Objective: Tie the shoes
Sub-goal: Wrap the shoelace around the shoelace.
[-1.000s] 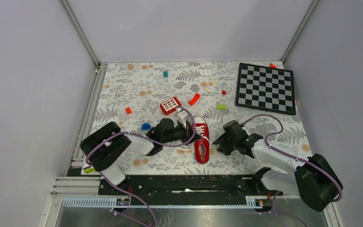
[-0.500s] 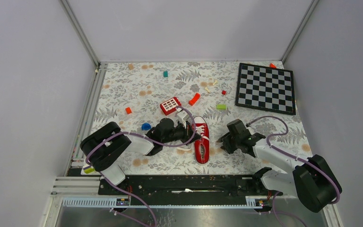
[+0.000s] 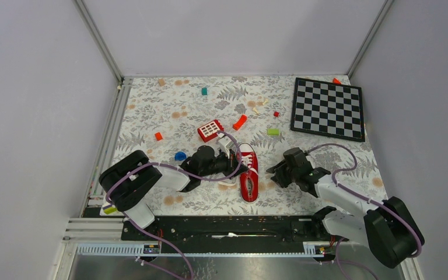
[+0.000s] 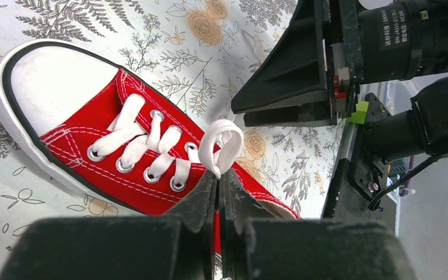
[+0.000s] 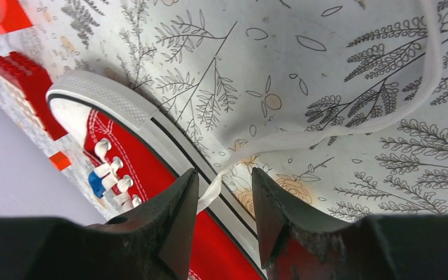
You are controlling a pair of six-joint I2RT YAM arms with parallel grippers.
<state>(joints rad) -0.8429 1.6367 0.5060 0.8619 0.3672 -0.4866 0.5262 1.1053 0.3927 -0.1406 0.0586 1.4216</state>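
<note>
- Near the middle of the table (image 3: 169,111): one red sneaker (image 3: 248,178), sole down, white toe cap pointing to the far wall.
- At the sneaker's left side: left gripper (image 4: 219,182), jaws together, clamped on a standing loop of white lace (image 4: 221,144) just behind the last eyelets.
- At the sneaker's right side: right gripper (image 5: 224,189), low over the table, jaws apart, nothing clamped.
- Free lace end (image 5: 332,131) trailing off the sneaker's right edge across the table and running in at the open fingertips. Between them or just under them, hard to say from the wrist view.
- Just beyond the sneaker's toe: red block with white squares (image 3: 210,129). Well off to the sneaker's right and farther back: checkered board (image 3: 328,108). Neither in the way.
- Step in hand, by the look of it: first loop formed and held, second strand not yet caught.
- Next move, as judged: close on the free strand near the sneaker, lift, carry around the held loop.
- Calls for a steady pinch on the left and enough slack to keep the loop from pulling flat.
</note>
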